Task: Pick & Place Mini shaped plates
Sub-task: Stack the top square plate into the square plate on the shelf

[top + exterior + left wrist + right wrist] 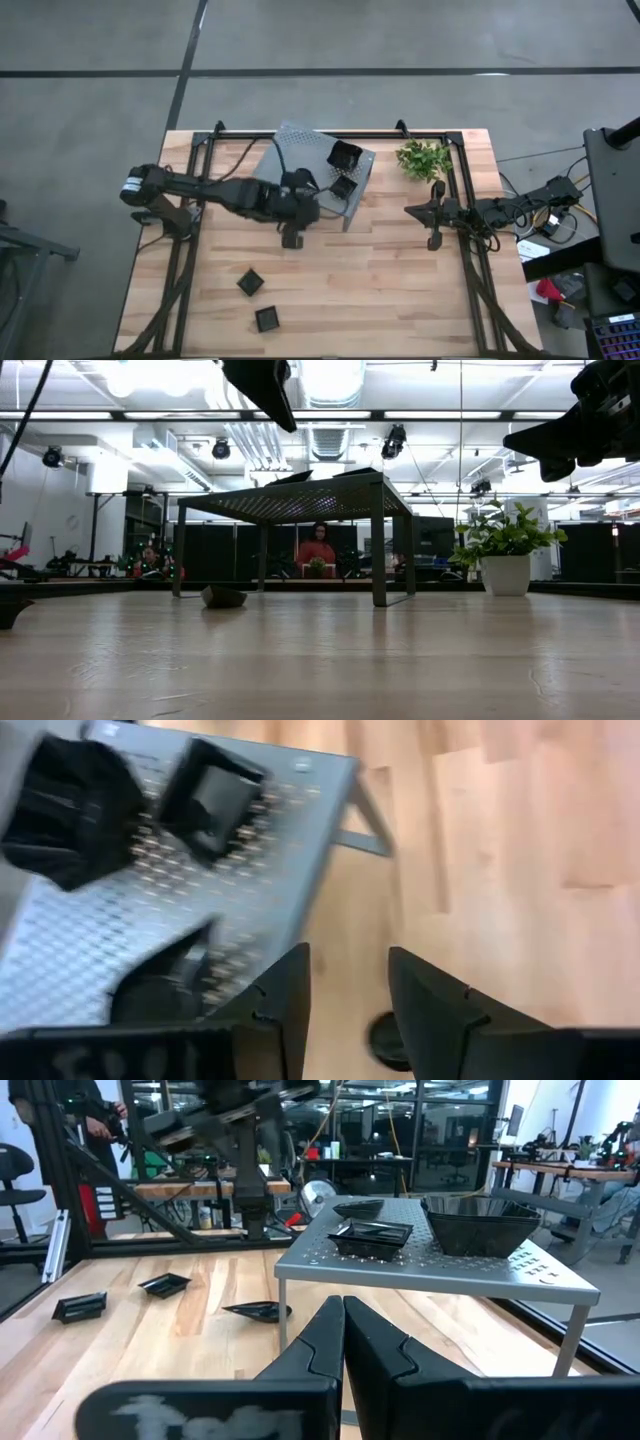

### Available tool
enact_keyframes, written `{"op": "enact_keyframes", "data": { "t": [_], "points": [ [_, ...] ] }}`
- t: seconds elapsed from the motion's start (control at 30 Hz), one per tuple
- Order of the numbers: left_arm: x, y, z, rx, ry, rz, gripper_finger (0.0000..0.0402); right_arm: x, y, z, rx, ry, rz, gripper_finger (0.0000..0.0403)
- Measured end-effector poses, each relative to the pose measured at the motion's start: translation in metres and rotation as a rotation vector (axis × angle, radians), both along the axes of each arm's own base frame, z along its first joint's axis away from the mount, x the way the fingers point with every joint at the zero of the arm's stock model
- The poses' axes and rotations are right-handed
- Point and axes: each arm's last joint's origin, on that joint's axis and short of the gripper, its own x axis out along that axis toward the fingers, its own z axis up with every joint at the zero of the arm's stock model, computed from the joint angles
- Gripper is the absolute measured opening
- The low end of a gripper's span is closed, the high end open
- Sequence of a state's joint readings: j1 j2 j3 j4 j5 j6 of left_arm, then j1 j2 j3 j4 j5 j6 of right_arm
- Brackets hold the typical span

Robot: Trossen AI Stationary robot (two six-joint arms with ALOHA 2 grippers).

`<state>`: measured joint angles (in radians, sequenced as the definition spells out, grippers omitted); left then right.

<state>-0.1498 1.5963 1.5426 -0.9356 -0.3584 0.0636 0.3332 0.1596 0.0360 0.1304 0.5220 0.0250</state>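
Three mini shaped plates rest on top of the grey perforated shelf (305, 150): a deep square one (345, 155), a flat square one (342, 186) and a third (360, 1207) to the left of it. Three more lie on the wooden table: two (250, 282) (266, 319) toward the near left and one (255, 1312) by the shelf's near leg. My left gripper (350, 960) hangs open above the table just off the shelf's near edge, with nothing between its fingers. My right gripper (343, 1335) is shut and level at the table's right side, pointing at the shelf.
A small green plant in a white pot (422, 158) stands at the far right, beside the shelf. A black metal frame (465, 250) runs along the table's sides and far edge. Mostly bare wood lies between the shelf and the near edge.
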Motion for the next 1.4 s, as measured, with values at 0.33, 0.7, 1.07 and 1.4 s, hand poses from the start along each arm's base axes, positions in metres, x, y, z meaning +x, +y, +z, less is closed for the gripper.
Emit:
{"op": "enact_keyframes", "data": {
  "t": [0.33,0.7,1.07,1.4],
  "points": [
    [-0.014,-0.035,-0.043,-0.010,0.125,-0.048,0.0131,0.000,0.000,0.000,-0.001,0.000,0.000,0.0008],
    [-0.042,-0.055,-0.104,-0.297,0.329,0.091,0.0131,0.000,0.000,0.000,0.000,0.000,0.000,0.0008],
    [-0.080,-0.118,-0.116,-0.364,0.425,0.007,0.0118,0.000,0.000,0.000,-0.002,0.001,0.000,0.0008],
    [-0.112,-0.157,-0.117,-0.310,0.456,-0.158,0.0093,0.000,0.000,0.000,0.000,0.000,0.000,0.0008]
  ]
}}
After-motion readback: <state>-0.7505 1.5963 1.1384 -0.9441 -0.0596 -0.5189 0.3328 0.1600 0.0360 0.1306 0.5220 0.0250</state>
